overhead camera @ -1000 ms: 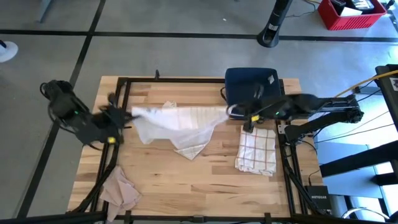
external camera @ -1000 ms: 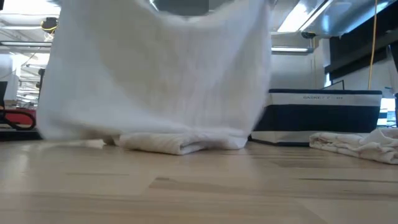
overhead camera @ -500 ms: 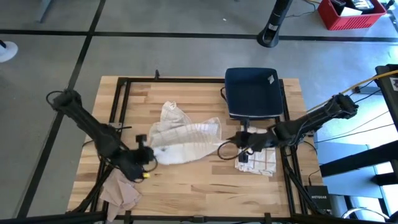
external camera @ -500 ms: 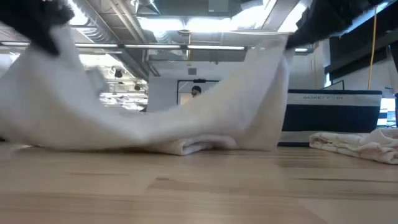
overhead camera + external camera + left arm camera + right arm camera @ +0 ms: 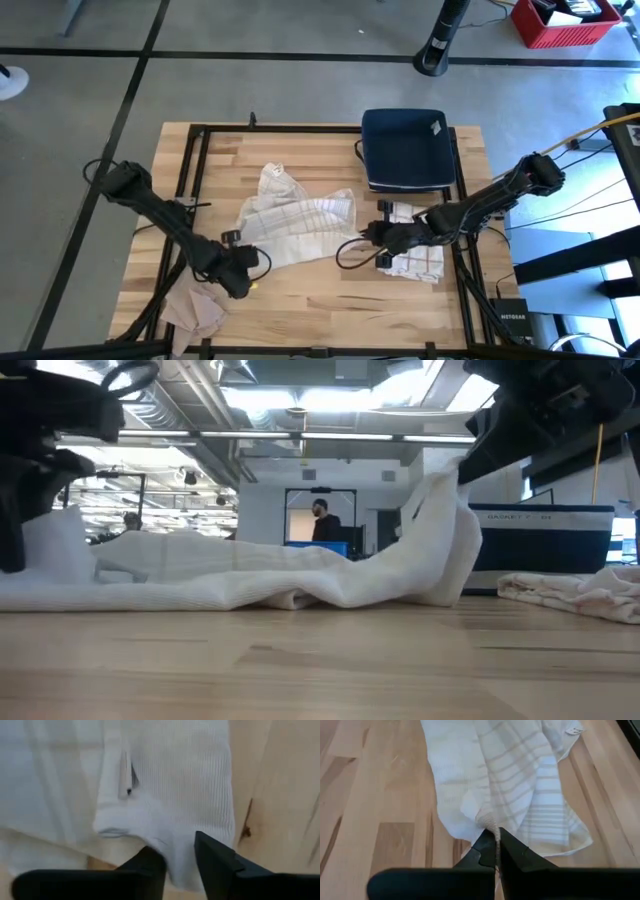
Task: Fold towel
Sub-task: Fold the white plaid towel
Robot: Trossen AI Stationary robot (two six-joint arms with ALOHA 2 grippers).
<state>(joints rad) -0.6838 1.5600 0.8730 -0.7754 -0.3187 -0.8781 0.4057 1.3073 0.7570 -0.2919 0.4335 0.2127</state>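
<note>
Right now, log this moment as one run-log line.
task: fold towel | left gripper: opening, at towel corner | right gripper: shut on towel corner | towel: laid on table

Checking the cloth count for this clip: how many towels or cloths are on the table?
3: the white striped towel mid-table, held by the right arm only; a checked towel folded at the right edge below the dark bin; a crumpled beige cloth at the front-left corner. The bin may hide more.

High view: overhead, slanting down, whole table point(image 5: 300, 300). Low view: tabletop height, level, facing the room. Wrist views: close. All share the towel point(image 5: 295, 225).
</note>
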